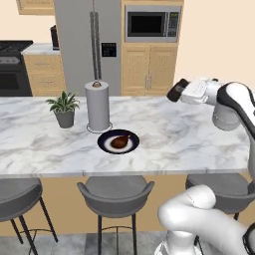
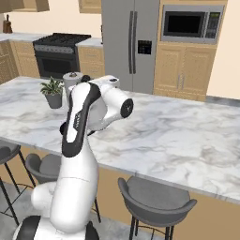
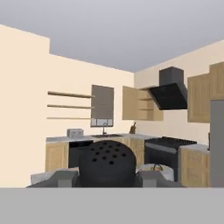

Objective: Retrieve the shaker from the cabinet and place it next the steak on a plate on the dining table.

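Shaker (image 3: pixel 107 164) clamped between the pincer (image 3: pixel 107 178) fingers (image 3: pixel 61 178).

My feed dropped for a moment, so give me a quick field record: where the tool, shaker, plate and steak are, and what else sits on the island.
tool: raised above the dining table, pointing sideways, shut on the shaker
shaker: dark, perforated top facing the hand camera, between the fingers
plate: on the marble top, in front of the paper towel roll
steak: on the plate
paper towel roll: upright, behind the plate
potted plant: beside the roll
placement: not yet done
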